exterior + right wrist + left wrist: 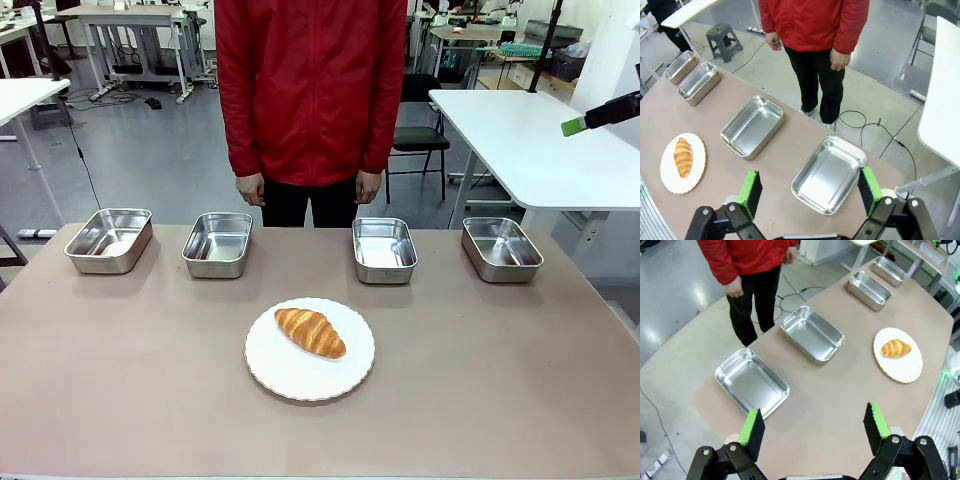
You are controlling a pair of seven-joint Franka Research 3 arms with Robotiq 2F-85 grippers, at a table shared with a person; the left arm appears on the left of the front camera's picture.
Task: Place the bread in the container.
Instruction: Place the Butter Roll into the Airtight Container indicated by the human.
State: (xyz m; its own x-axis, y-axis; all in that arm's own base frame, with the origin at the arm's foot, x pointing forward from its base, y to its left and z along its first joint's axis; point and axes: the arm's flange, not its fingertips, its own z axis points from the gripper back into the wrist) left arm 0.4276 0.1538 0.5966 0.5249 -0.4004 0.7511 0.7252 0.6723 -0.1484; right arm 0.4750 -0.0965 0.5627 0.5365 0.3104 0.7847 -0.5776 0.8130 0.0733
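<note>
The bread, a golden-brown croissant [311, 332], lies on a round white plate [290, 375] in the middle of the table. It also shows in the left wrist view as the croissant [895, 348] and in the right wrist view as the croissant [683, 157]. Four look-alike steel pans stand in a row along the far edge: [109, 240], [218, 243], [384, 249], [501, 248]. My left gripper [814, 428] hangs open high above the table's left end. My right gripper [809, 192] is open above the right end; a green-tipped finger [574, 125] shows at the right edge.
A person in a red jacket [312, 90] stands at the far side behind the pans, hands [250, 188] hanging down. A white side table [540, 140] stands to the right. The brown tabletop [120, 380] around the plate is bare.
</note>
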